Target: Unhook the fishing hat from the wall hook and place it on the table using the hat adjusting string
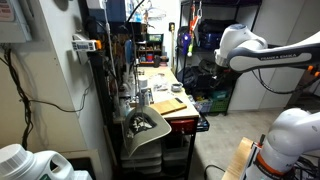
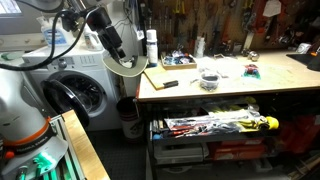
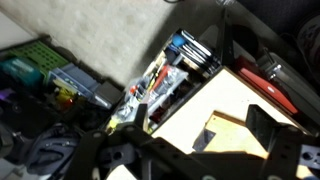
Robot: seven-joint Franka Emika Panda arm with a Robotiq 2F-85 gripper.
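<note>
Found fishing hat point(image 2: 125, 68) hanging just off the short end edge of the desk point(image 2: 240, 88), on the washing machine point(image 2: 75, 92) side, clear of the wooden top and not resting on it. Found end effector point(image 2: 112, 42) higher than the hat, well off to one side of it in an exterior view. Noted the hat point(image 1: 146, 124) tilted in an exterior view, darker inside turned away from the desk end, brim running roughly along that end edge. Could not resolve hat adjusting string or wall hook in any view, so could not tell whether still hooked. Found end effector wide open, not pinching the cord. Wrist view was blurred, giving only dark finger parts low in frame, the open tool drawer point(image 3: 170, 70) and pale wood. Judged the governing relation sideways: hat well off to one side of end effector, and lower. Judged the coming move to need the brim raised above the end edge, then carried along the desk's long axis onto bare wood near the end corner, short of the small clutter.
</note>
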